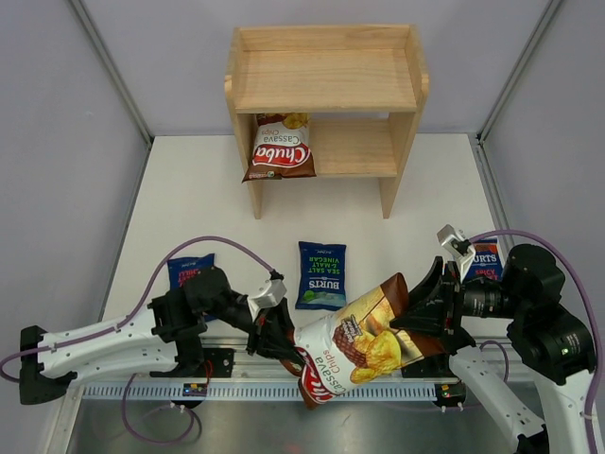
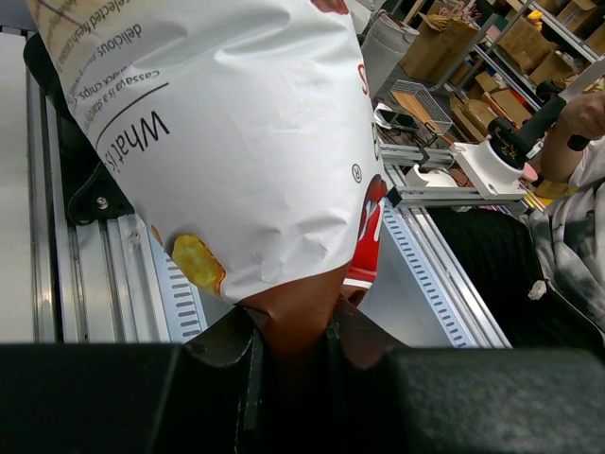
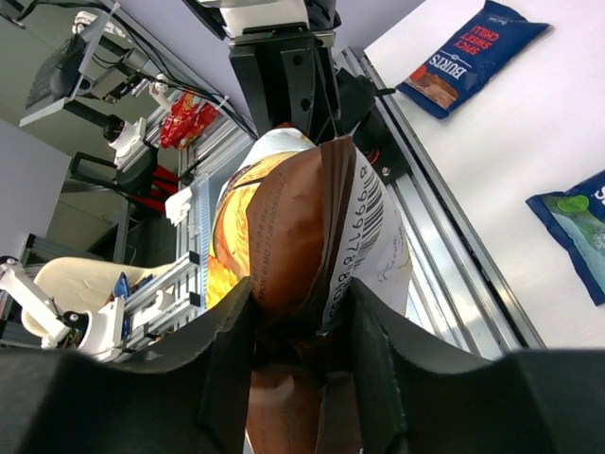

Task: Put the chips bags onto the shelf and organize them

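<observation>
We see both claws gripping one large cassava chips bag (image 1: 364, 345) by opposite ends, held above the near edge of the table (image 1: 397, 218). The left claw (image 2: 291, 331) and right claw (image 3: 301, 317) each pinch a seam. A second cassava bag (image 1: 280, 148) sits at the left of the shelf's (image 1: 326, 80) lower tier. Three blue bags (image 1: 191, 272) (image 1: 321, 274) (image 1: 484, 257) lie on the table.

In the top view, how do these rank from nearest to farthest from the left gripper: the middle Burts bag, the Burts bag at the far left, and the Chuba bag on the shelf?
From the left gripper:
1. Middle Burts bag, just ahead of it.
2. Left Burts bag, further out to the left.
3. Chuba bag, on the lower tier of the shelf, far back.
</observation>
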